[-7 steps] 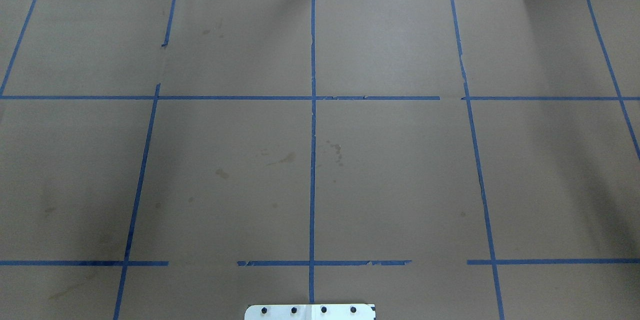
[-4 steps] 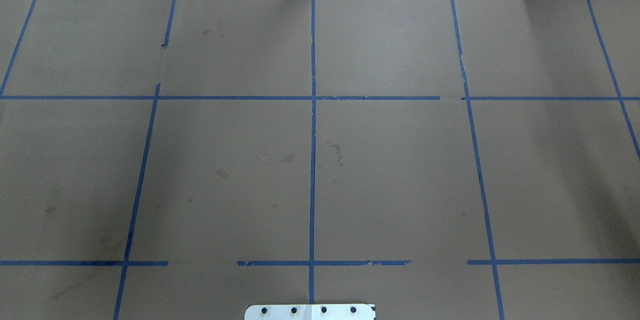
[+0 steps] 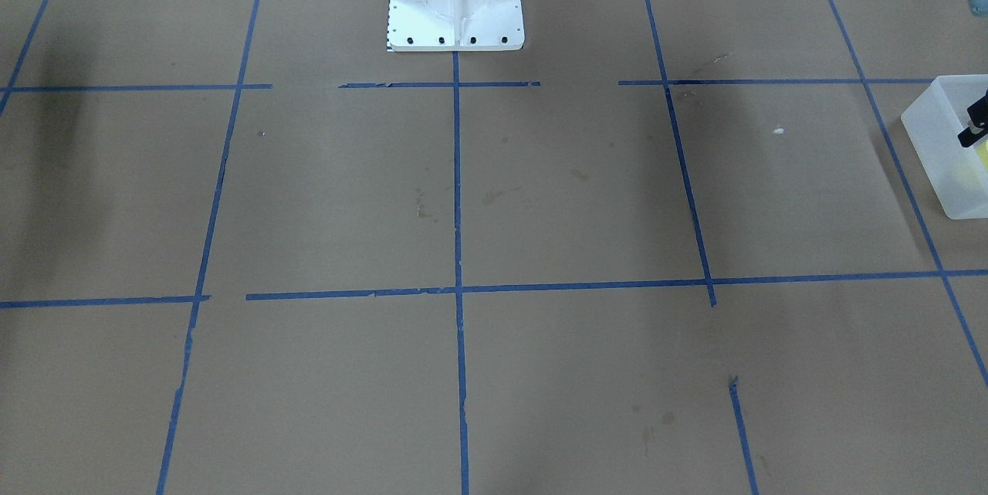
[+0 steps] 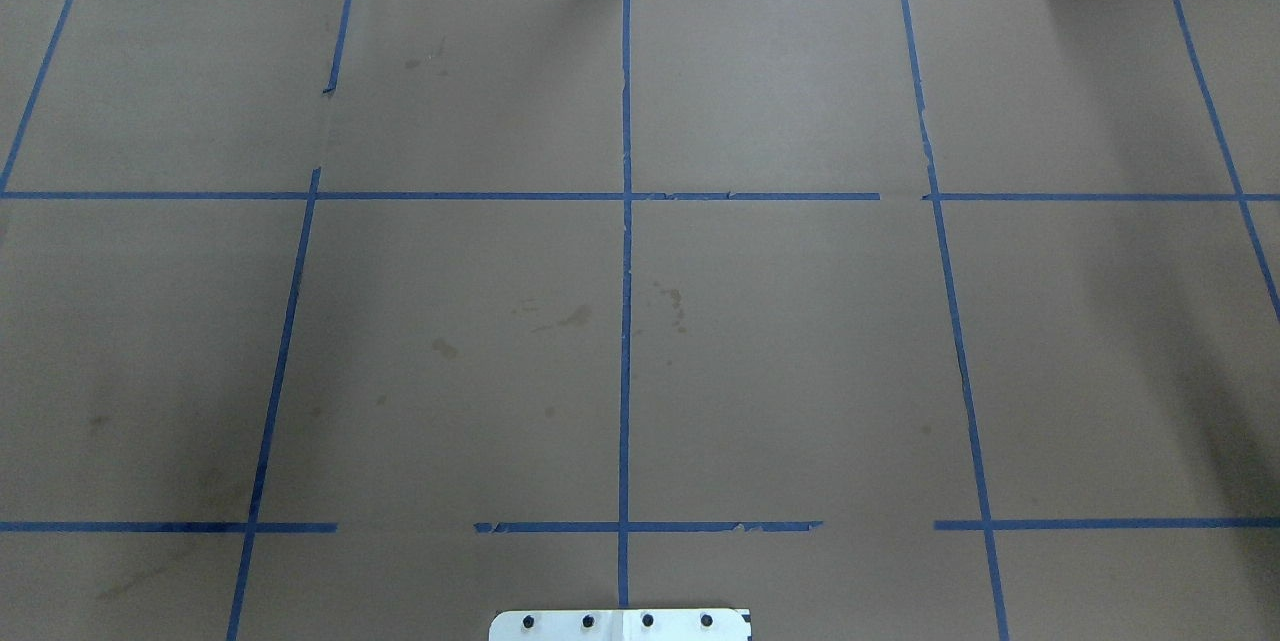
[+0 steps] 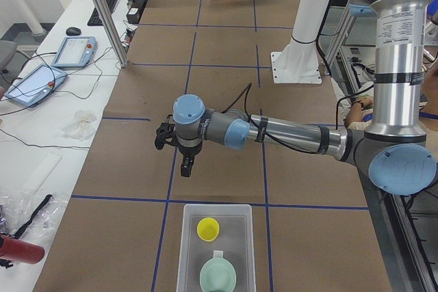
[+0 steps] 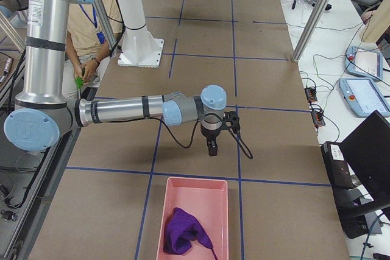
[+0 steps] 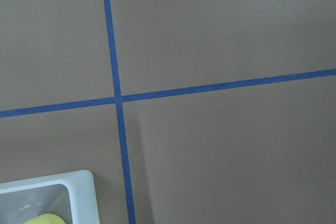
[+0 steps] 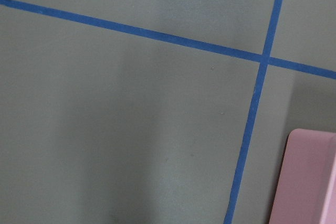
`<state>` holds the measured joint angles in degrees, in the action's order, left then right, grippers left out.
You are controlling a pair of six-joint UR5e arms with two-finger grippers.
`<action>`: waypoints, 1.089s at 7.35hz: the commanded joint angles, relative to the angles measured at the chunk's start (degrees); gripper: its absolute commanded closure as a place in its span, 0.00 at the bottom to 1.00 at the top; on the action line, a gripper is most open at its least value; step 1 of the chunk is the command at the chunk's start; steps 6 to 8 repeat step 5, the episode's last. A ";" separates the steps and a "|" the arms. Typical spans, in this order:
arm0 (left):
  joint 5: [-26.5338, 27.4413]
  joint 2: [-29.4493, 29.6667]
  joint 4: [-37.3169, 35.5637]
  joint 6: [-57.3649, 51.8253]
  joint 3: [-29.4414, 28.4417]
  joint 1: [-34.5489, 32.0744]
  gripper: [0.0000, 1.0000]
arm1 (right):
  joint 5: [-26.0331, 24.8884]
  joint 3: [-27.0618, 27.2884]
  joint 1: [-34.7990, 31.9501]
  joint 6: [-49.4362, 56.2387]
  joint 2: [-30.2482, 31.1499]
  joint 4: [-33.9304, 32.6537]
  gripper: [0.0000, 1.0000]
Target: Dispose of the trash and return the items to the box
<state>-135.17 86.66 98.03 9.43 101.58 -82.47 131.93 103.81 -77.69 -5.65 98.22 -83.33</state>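
Observation:
The frosted-white box [image 5: 214,206] stands at the table's left end. Inside it are the yellow cup [image 5: 208,228] and the mint-green bowl [image 5: 217,275]. The box also shows at the front-facing view's right edge [image 3: 930,140] and in the left wrist view [image 7: 79,192]. My left gripper [image 5: 185,169] hangs over bare table just short of the box; I cannot tell whether it is open or shut. My right gripper [image 6: 211,149] hangs over bare table just short of a pink bin [image 6: 194,182]; I cannot tell its state either.
The pink bin holds a purple cloth [image 6: 183,232] at the table's right end. The white robot base [image 3: 454,1] stands at the table's near edge. An operator [image 6: 85,35] sits behind the robot. Pendants and cables [image 5: 48,76] lie beyond the far edge.

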 commanded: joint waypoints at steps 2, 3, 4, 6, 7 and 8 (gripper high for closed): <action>0.35 0.00 -0.12 -0.03 -0.33 0.03 0.00 | 0.60 -0.11 -3.77 -0.06 -1.01 -0.34 0.00; 0.35 -0.17 -0.29 -0.03 -0.24 -0.06 0.00 | 0.69 -0.19 -4.74 -0.06 -1.36 -1.12 0.00; 0.44 -0.26 -0.82 -0.11 0.11 -0.06 0.00 | 0.78 -0.36 -5.10 -0.06 -1.54 -1.39 0.00; 0.44 -0.17 -0.91 -0.11 -0.15 0.02 0.00 | 0.95 -0.19 -5.19 -0.06 -1.11 -1.31 0.00; 0.44 -0.17 -0.91 -0.11 -0.15 0.02 0.00 | 0.95 -0.19 -5.19 -0.06 -1.11 -1.31 0.00; 0.44 -0.17 -0.91 -0.11 -0.15 0.02 0.00 | 0.95 -0.19 -5.19 -0.06 -1.11 -1.31 0.00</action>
